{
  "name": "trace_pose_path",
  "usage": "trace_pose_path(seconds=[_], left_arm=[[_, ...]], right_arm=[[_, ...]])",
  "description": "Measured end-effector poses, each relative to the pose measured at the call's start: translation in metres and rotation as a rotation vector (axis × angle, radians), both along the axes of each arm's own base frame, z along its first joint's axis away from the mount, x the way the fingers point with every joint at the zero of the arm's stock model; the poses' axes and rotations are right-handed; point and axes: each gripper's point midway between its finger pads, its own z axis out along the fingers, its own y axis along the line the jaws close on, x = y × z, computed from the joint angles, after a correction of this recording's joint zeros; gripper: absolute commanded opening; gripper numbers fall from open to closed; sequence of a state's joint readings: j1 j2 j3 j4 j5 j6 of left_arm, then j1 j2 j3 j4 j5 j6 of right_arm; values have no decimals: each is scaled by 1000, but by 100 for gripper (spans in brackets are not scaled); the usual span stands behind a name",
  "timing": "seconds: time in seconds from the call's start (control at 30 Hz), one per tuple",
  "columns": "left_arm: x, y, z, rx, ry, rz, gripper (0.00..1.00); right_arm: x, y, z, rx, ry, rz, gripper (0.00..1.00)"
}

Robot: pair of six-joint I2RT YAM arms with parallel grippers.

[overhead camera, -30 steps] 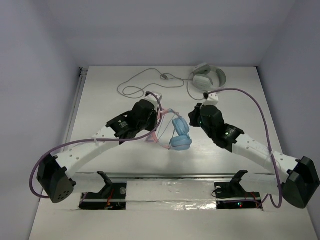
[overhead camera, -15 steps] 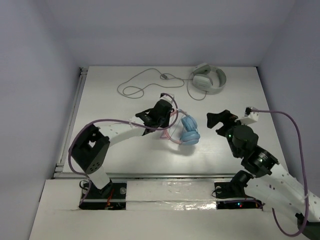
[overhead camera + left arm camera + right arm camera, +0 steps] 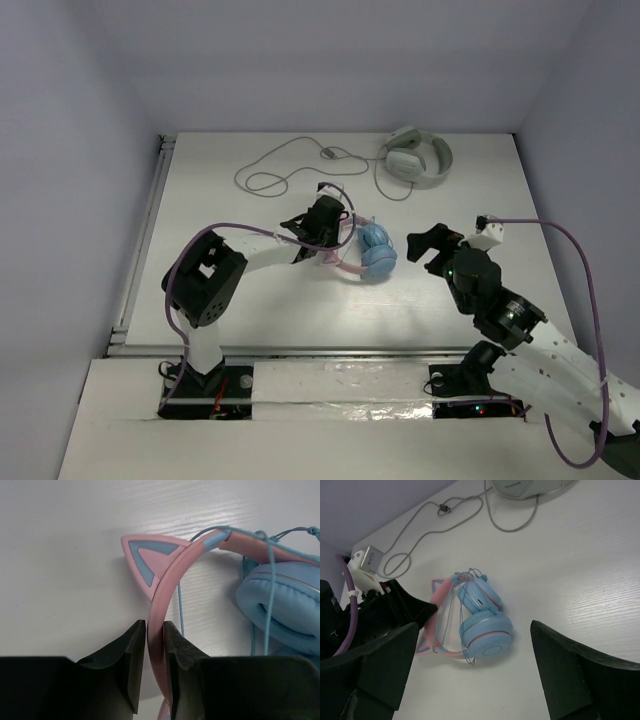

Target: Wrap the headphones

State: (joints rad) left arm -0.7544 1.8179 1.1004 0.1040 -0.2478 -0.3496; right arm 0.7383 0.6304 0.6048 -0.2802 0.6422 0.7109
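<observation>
Left wrist view: the left end effector point(image 3: 155, 630) pinches the pink headband point(image 3: 167, 575) of the headphones point(image 3: 285, 605); right wrist view: the right end effector point(image 3: 428, 245) hangs wide open nearby.

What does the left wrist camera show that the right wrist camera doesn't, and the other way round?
Only the left wrist view: a close-up of the left gripper shut on the headphones' pink headband, below one pointed ear. Only the right wrist view: the white-grey headphones, their grey cable, and the right gripper spread wide open. Both: blue earcups, thin blue cable, white table.
</observation>
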Motion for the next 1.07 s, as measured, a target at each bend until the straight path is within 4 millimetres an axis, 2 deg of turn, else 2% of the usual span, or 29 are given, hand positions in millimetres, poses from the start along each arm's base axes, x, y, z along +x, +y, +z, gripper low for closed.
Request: trace_pose_path(seconds=[0.03,0.17,0.3,0.4,0.5,0.53,0.57,0.6,0.7,0.73,0.77,0.8,0.87,0.93,1.07], left_arm=[[3,2,-2,0,-2,8,22],[11,4,4,-12,-24,35,59],[15,8,13,-22,-46,75,68],[13,16,38,-48,-78,110,69],[6,26,91,-136,-157,145,74],[1,30,113,-175,-189,150,79],[-4,36,136,-218,-226,154,92],[-11,41,162,-267,-267,157,99],[-35,61,234,-420,-397,153,99],[-44,68,253,-462,-433,147,99],[-48,71,261,-481,-448,142,99],[-57,77,279,-518,-480,135,99],[-65,82,291,-544,-499,122,99],[-70,84,293,-546,-495,111,99],[-77,83,274,-505,-444,80,99]], right_arm=[[0,0,0,2,-1,0,100],[-2,-2,7,15,-17,1,100],[-4,-2,27,39,-46,8,100],[-7,-5,57,81,-95,8,100],[-14,-15,86,122,-154,-6,100],[-16,-20,93,129,-170,-19,100],[-19,-26,102,138,-188,-37,100],[-22,-33,109,146,-203,-56,100],[-28,-52,126,163,-236,-117,100],[-31,-57,128,166,-242,-135,100],[-33,-62,129,166,-245,-149,100],[-35,-66,129,168,-248,-160,100],[-41,-73,130,172,-251,-173,100],[-46,-80,134,184,-260,-182,100],[-57,-91,147,225,-286,-198,100]])
